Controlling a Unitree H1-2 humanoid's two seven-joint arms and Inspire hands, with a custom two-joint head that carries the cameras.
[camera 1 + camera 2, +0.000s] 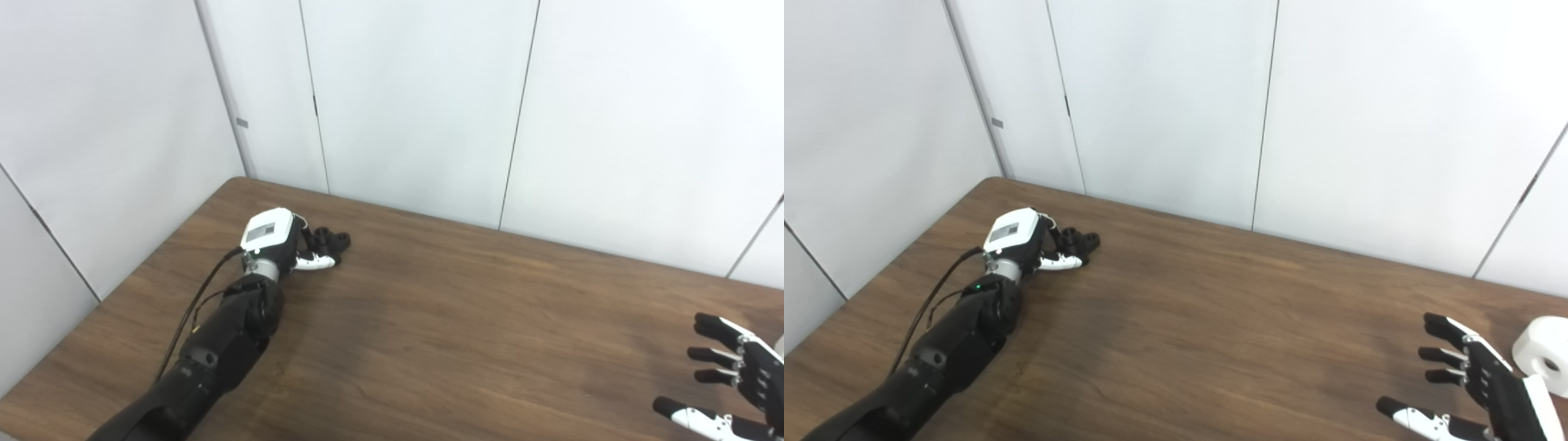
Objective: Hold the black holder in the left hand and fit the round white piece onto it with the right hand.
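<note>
**Holder under my left hand, white ring waiting by my right**

My left hand [1020, 242] lies far out at about ten o'clock on the wooden table [1213, 318], fingers curled around the near end of the black holder [1079, 239]. I cannot tell whether the hold is firm or only a touch; the holder sits on the wood. It looks like hard moulded plastic, light and stiff, with short round sockets on top. I judge the body below those sockets is the place to clasp, leaving the tops free for the fitting.

My right hand [1476, 383] hovers at about four o'clock, fingers partly open and holding nothing. The round white piece [1543, 358] lies just beside it, toward three o'clock, flat-faced with a dark hole through its middle. It seems rigid, smooth and probably a bit slippery, so I would pinch it across the outer rim, keeping the hole uncovered.

Nothing else lies on the table between the two parts; they are well apart. Pale wall panels [1164, 104] close off the far edge at twelve o'clock.
</note>
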